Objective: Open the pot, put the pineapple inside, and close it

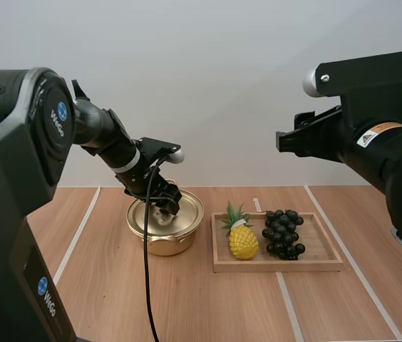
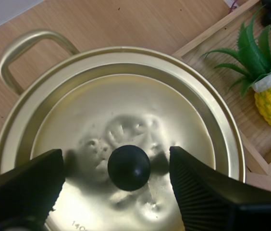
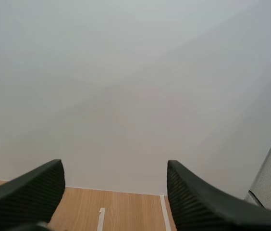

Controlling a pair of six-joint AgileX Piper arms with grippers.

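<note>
Left gripper (image 2: 116, 161) is down over the pot (image 1: 165, 241), its two fingers spread wide, one on either side of the black knob (image 2: 129, 167) on the lid (image 2: 126, 101). From the left wrist view the ribbed faces stand clear of the knob with a gap on both sides, so nothing is pinched. The lid is on the pot, seated inside the rim; it is pale gold and shiny, with dents around the knob. One looped handle (image 2: 27, 48) sticks out at the back, toward the wall.

The pineapple (image 1: 243, 239) lies in the wooden tray just beside the pot, on the tray's near end to the gripper but apart from it and untouched. It is small, yellow with a scaly skin, a white band under a spiky green crown, and the crown points toward the wall. A bunch of dark grapes (image 1: 283, 234) sits next to it, in the same tray.

Right gripper (image 3: 115, 168) hangs high above the table (image 1: 208, 306), well apart from pineapple and pot, fingers spread and holding nothing.
</note>
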